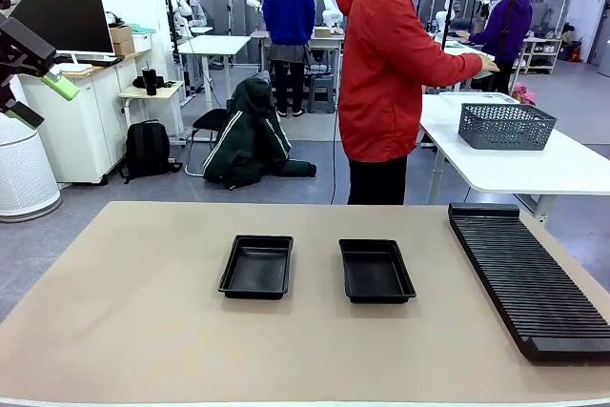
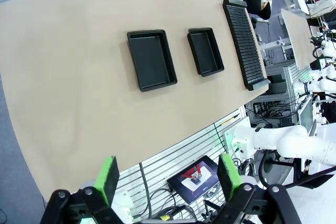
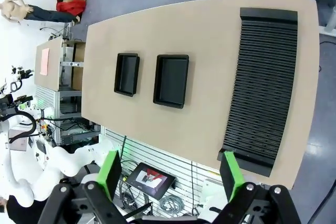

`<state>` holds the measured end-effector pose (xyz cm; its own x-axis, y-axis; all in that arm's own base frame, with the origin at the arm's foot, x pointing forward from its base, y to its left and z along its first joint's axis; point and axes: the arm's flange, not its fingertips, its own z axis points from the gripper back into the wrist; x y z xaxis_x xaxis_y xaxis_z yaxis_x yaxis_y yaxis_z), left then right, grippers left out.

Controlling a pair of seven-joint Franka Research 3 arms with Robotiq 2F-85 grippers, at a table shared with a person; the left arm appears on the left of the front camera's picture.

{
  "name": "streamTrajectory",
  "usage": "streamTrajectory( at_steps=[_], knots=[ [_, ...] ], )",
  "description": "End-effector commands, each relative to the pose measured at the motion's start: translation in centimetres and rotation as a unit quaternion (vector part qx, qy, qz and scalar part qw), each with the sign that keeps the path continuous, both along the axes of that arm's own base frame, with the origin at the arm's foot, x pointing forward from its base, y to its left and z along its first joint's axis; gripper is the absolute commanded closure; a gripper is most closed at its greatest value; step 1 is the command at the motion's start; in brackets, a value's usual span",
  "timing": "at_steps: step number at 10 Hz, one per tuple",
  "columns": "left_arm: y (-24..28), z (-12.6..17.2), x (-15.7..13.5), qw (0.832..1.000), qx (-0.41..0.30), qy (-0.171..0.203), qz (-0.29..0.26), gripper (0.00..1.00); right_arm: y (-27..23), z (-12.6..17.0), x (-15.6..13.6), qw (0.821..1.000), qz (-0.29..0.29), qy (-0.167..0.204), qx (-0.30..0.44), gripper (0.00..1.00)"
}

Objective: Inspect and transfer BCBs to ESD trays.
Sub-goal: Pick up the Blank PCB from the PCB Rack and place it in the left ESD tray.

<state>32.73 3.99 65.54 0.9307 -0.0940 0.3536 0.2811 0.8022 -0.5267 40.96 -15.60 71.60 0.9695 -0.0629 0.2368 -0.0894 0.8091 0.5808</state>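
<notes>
Two empty black ESD trays lie side by side mid-table: the left tray (image 1: pixel 257 267) and the right tray (image 1: pixel 376 271). No BCBs are in view. My left gripper (image 1: pixel 43 100) hangs high at the far left, off the table. From the left wrist view my left gripper (image 2: pixel 169 177) is open with nothing between its green pads, far above both trays (image 2: pixel 151 60) (image 2: pixel 206 51). My right gripper (image 3: pixel 170 174) is likewise open and empty, high over the table's near edge, with the trays (image 3: pixel 127 74) (image 3: pixel 171 80) well below.
A long black ribbed rack (image 1: pixel 529 278) lies along the table's right side, its slots empty. A person in a red hoodie (image 1: pixel 386 73) stands past the far edge, turned toward a white table holding a grey mesh basket (image 1: pixel 506 126).
</notes>
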Motion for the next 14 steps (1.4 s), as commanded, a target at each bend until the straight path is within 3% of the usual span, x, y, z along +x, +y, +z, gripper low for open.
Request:
streamTrajectory(
  at_steps=[1,5,8,14],
  knots=[
    [0.1,-0.1,0.1,1.0,-0.008,0.0,-0.007,0.0,0.8,-0.5,-0.4,1.0,-0.018,0.0,-0.015,0.0],
    [0.1,-0.1,0.1,1.0,-0.008,0.0,-0.007,0.0,0.7,-0.6,0.1,0.999,-0.03,0.022,-0.009,0.0],
    [0.0,0.0,0.0,1.0,0.0,0.0,0.0,0.0,0.3,-0.2,0.1,1.0,-0.009,0.009,-0.008,0.0],
    [-1.0,3.5,-2.7,0.995,-0.003,-0.033,0.089,0.0,0.3,-0.2,0.1,1.0,-0.009,0.009,-0.008,0.0]
  ],
)
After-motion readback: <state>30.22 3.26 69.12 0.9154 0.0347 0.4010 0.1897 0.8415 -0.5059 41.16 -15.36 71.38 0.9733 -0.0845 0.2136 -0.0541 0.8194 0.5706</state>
